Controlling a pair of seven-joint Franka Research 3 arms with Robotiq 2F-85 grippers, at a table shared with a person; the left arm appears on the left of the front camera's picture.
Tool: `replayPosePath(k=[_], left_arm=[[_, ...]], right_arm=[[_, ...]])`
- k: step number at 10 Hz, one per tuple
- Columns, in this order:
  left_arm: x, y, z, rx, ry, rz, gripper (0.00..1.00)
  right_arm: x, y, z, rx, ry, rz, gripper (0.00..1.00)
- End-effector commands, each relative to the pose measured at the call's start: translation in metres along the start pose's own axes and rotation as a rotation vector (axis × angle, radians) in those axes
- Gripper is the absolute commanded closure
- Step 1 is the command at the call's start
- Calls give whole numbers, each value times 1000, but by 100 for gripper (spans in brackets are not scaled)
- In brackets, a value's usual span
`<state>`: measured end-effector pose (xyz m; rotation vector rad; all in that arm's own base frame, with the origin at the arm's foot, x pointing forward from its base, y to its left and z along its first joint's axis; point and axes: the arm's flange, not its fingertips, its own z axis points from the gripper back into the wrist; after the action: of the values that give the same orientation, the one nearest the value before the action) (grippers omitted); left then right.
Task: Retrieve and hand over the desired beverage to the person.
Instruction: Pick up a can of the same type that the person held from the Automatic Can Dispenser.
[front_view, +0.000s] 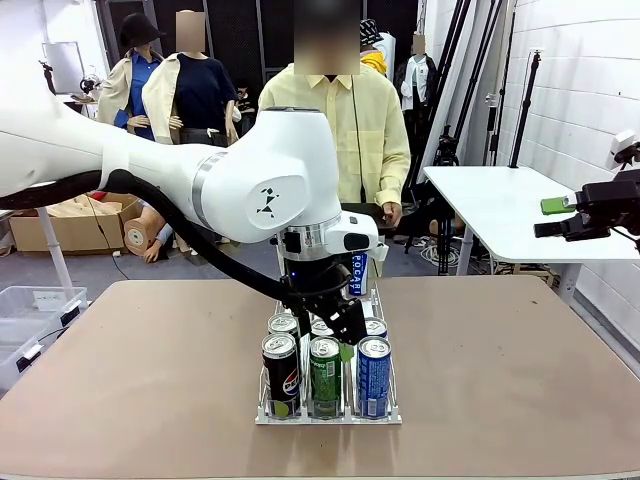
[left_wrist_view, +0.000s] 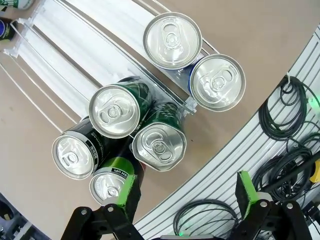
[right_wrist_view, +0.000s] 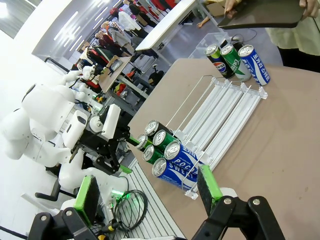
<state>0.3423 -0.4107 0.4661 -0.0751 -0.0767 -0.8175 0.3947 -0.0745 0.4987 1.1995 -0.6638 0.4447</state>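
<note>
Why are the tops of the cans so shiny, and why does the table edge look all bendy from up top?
Left wrist view: the can tops catch the room's light, so they glare silver, and the wide-angle lens bends the table edge into a curve. Right wrist view: the table leans sideways because that camera is rolled. Front view: sharp and evenly lit.

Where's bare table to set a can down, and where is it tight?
Bare brown tabletop lies left and right of the clear three-lane can rack. The rack's middle stretch is empty between six near aluminium cans and three far cans. Tight: the near end, under the open left gripper.
</note>
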Motion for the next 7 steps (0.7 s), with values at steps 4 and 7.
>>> replayPosePath(k=[4,7], left_arm=[[-2,-1,4,6,-8,-2,0],[-2,-1,4,6,-8,-2,0]], right_arm=[[1,1,0,10,-9,-4,0],[1,1,0,10,-9,-4,0]])
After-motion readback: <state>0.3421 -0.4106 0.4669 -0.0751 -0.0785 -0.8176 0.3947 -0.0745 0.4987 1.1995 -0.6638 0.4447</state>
